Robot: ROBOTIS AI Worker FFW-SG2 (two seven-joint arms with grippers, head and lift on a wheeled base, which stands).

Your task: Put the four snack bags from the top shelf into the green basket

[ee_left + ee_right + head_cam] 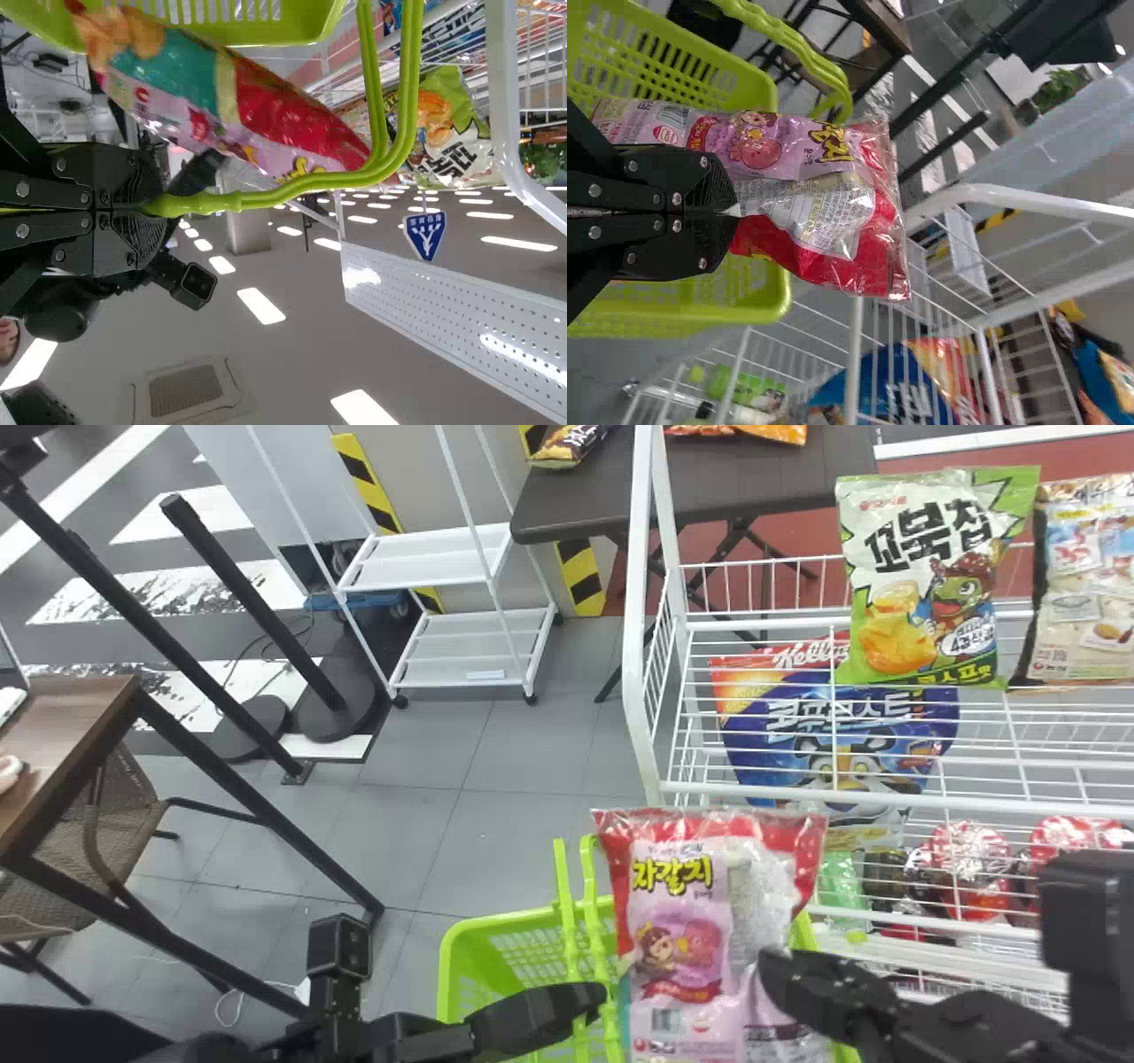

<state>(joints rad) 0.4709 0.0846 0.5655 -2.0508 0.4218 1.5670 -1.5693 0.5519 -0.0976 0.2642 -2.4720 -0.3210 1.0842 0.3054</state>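
In the head view my left gripper (pixel 589 1001) holds the handles of the green basket (pixel 461 957); in the left wrist view the left gripper (pixel 155 205) is closed around the green handle. My right gripper (pixel 771 965) pinches the side of a pink and red snack bag (pixel 678 921), which stands upright over the basket. In the right wrist view the right gripper (pixel 731 211) is shut on that bag's clear wrapping, its lower part overlapping the basket. On the top shelf are a green and white snack bag (pixel 930 584) and a beige snack bag (pixel 1085 593).
The white wire rack (pixel 651 691) stands to the right of the basket, with a blue bag (pixel 797 726) and several red packs (pixel 966 868) lower down. Behind are a dark table (pixel 602 496) and a white cart (pixel 425 558). A brown table (pixel 66 735) stands at the left.
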